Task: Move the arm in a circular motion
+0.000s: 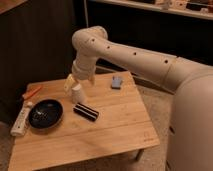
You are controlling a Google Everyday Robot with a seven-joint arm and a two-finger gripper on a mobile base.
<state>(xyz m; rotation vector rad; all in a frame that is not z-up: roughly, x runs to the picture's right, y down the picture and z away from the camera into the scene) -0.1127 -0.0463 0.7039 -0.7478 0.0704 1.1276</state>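
The gripper (pixel 69 82) hangs above the back left part of the wooden surface (pixel 115 130), its pale tip just over and behind a small white cup (pixel 77 93). It is open. From the tip, the arm (pixel 130 57) rises to a rounded elbow near the top and then runs down to the right as a thick white tube with small dark holes.

Beside the cup lies a dark flat box (pixel 86 111). To the left stands a black bowl (pixel 45 113), with a white bottle (pixel 20 120) lying at the edge and an orange thing (pixel 31 93) behind. A small blue object (pixel 117 82) lies near the back edge. No writing can be read.
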